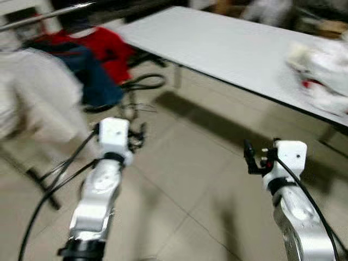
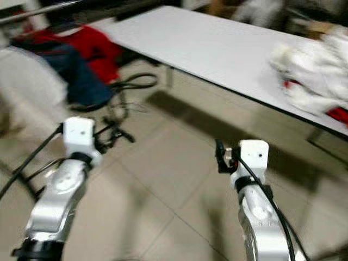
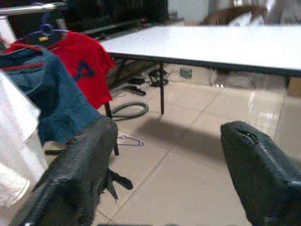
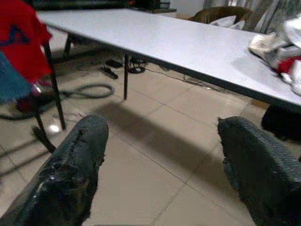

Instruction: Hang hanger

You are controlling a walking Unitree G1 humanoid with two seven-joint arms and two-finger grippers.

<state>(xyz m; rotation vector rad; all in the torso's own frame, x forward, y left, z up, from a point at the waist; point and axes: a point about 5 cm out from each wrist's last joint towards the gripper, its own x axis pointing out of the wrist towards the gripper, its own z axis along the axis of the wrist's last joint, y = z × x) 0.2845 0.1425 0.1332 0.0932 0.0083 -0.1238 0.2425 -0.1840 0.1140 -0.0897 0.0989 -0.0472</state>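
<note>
A thin wire hanger [image 3: 129, 140] lies on the floor near the table's [image 3: 211, 44] leg, likely light, stiff and slippery, best pinched at its hook by the left gripper [image 3: 169, 165], which, like the right gripper [image 4: 162, 165], is spread wide and empty.

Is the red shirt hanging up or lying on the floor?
Hanging. The red shirt drapes from a hanger on the rail, beside a blue garment.
</note>
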